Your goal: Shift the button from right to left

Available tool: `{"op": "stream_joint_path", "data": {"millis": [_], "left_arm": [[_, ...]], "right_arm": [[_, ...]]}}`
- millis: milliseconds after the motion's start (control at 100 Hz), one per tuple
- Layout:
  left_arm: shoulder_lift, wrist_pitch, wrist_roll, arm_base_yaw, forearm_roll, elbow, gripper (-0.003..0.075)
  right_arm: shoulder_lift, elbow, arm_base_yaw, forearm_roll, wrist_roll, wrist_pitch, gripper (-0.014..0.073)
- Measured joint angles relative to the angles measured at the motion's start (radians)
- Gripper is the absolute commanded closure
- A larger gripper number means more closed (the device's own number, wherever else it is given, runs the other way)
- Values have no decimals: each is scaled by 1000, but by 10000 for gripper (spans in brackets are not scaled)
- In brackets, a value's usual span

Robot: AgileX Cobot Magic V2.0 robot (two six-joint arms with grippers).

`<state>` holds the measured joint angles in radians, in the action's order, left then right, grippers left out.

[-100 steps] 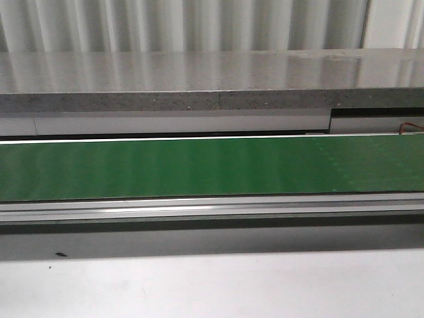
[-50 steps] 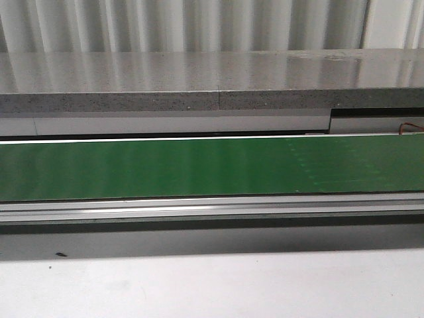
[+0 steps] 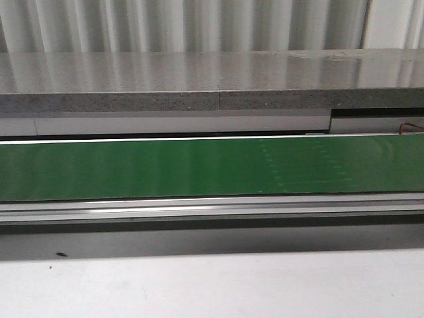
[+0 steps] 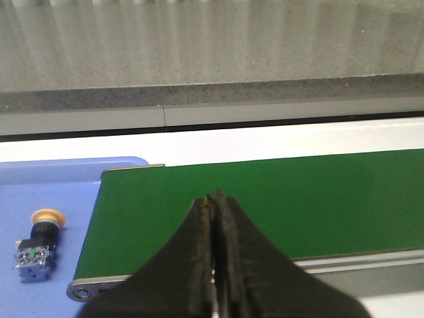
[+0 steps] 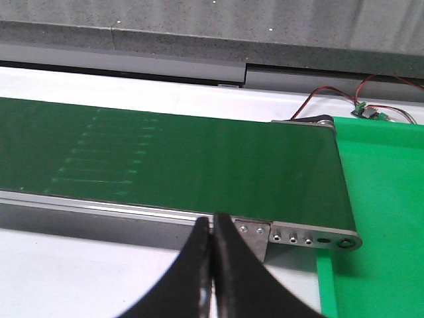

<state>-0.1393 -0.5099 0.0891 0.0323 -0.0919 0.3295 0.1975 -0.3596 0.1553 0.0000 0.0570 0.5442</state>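
Observation:
The button [image 4: 38, 244], with a yellow cap, a black collar and a clear-blue body with a green dot, lies on its side on the blue tray [image 4: 59, 185] in the left wrist view, apart from both grippers. My left gripper [image 4: 213, 197] is shut and empty over the left end of the green conveyor belt [image 4: 265, 205]. My right gripper [image 5: 212, 217] is shut and empty at the belt's near rail, close to its right end. Neither gripper nor the button shows in the front view.
The green belt [image 3: 199, 165] runs across the front view between metal rails, with a grey stone ledge [image 3: 212, 79] behind. A faint rung-like mark [image 3: 301, 165] lies on the belt. A green mat [image 5: 377, 218] and red-black wires [image 5: 331, 99] lie past the belt's right end.
The faint mark on the belt has shifted leftward across the front view. Nothing else has visibly changed.

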Motion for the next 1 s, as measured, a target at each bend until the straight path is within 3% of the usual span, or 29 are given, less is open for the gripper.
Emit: {"op": "stream_joint_path", "data": {"millis": [220,490,640,1000], "left_arm": [[116,69,0,0,15,-92,741],[142,356,-27,0,92,-280,741],[142,358,-99,0,155,-332,741],[142,343,-116,0,158,-332,741]], "right_arm": [[0,0,0,0,0,0,662],[0,0,0,0,0,0,662],[0,0,0,0,0,0,662],[0,0,0,0,0,-2,662]]}}
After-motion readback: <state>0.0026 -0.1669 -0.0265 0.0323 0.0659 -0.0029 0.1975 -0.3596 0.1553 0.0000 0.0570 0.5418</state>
